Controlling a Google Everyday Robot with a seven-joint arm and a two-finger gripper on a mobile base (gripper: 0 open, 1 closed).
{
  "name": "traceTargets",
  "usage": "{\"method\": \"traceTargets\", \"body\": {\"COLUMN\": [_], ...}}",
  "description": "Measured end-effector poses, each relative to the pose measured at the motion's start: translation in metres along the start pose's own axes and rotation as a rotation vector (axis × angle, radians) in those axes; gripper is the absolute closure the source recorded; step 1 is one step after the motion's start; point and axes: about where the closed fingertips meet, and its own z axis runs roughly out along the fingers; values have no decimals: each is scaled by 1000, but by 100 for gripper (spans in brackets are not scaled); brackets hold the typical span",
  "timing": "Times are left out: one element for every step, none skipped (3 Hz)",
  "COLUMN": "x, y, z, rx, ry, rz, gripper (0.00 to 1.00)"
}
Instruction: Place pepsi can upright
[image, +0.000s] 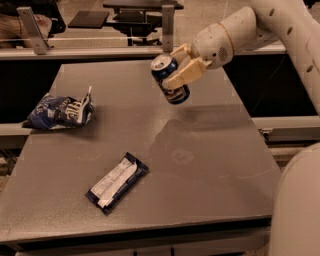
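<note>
The pepsi can (169, 80) is blue with a silver top rim. It hangs in the air above the far middle of the grey table (210, 165), tilted with its top up and to the left. My gripper (181, 69) is shut on the can, with one cream finger (184, 76) across its side and the other behind it. The white arm reaches in from the upper right. The can's bottom is well above the table surface.
A blue-and-white chip bag (60, 111) lies at the table's left edge. A flat dark wrapper with a white label (117, 182) lies near the front centre. A rail and shelf run behind the table. The robot's white body (297, 210) fills the lower right.
</note>
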Motion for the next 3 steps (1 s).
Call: {"method": "traceTargets", "body": {"x": [2, 11, 22], "y": [-1, -7, -12], "z": [0, 4, 9], "rx": [19, 42, 66], "ry": [-84, -179, -249], "rz": [29, 42, 50], "gripper": [100, 100, 100]}}
